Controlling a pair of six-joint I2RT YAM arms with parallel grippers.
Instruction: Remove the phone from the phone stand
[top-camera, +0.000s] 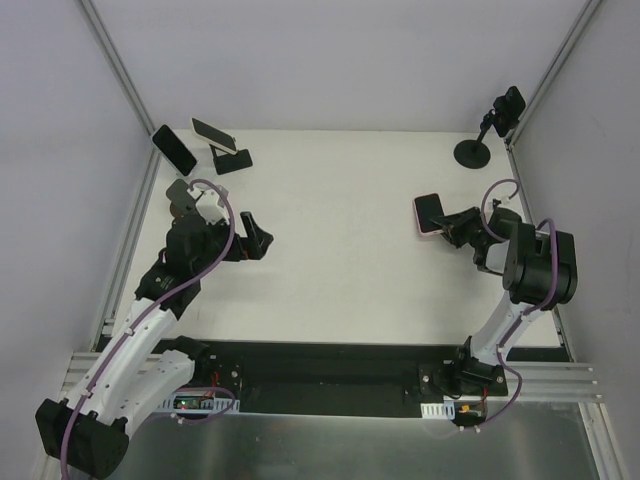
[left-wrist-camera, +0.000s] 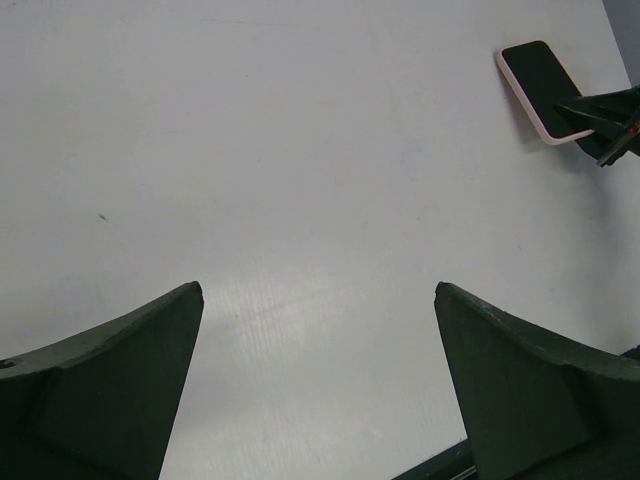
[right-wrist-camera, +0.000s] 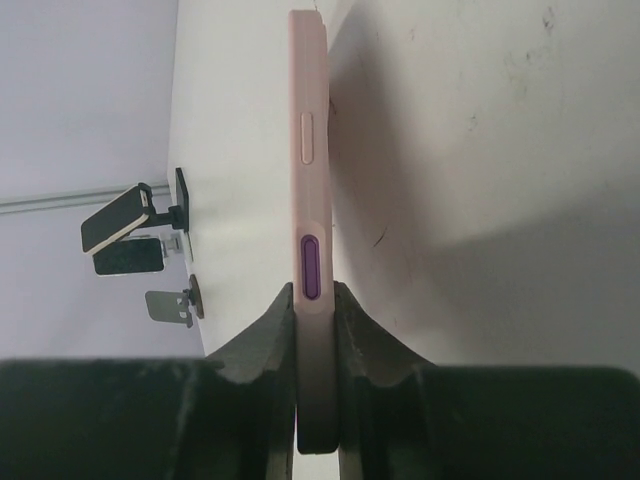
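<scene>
A phone in a pink case hangs over the right half of the table, my right gripper shut on one end. The right wrist view shows the phone edge-on, pinched between both fingers of that gripper. A black phone stand with a round base and a dark clamp head stands in the back right corner, apart from the phone. My left gripper is open over the left middle of the table, nothing between its fingers. From the left wrist, the phone appears far off.
At the back left, a dark phone leans by the wall and another phone rests on a small black stand. These also show small in the right wrist view as the phones on stands. White walls enclose the table.
</scene>
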